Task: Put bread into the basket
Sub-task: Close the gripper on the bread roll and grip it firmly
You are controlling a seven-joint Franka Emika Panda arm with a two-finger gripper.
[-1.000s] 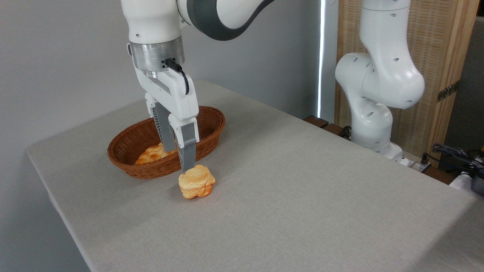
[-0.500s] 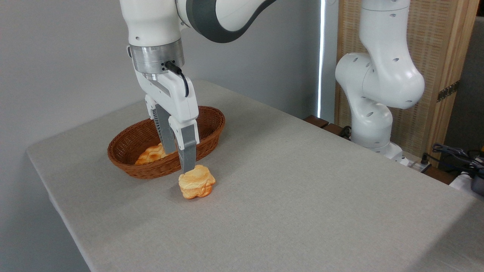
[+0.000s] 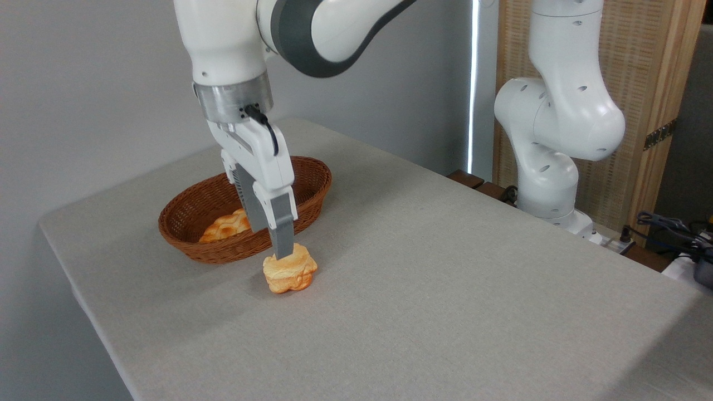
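The bread (image 3: 291, 271), a small lobed bun with a pale top and orange lower edge, sits on the grey table just in front of the basket. The basket (image 3: 309, 169) is an oval reddish-brown wicker one at the left of the table. My gripper (image 3: 271, 244) hangs right over the bun, pointing down, open. Its near finger's tip (image 3: 283, 253) is at the bun's top back edge, and its far finger stands in front of the basket's rim. Nothing is held between the fingers.
A knobbly golden-orange braided loaf (image 3: 224, 227) lies inside the basket. The arm's white base (image 3: 548, 184) stands at the table's far right edge, with cables (image 3: 671, 225) beyond it. The table's left edge (image 3: 83, 301) runs close to the basket.
The gripper has shifted a little lower, bringing its near fingertip down toward the bun's top. The bun and the basket have not moved.
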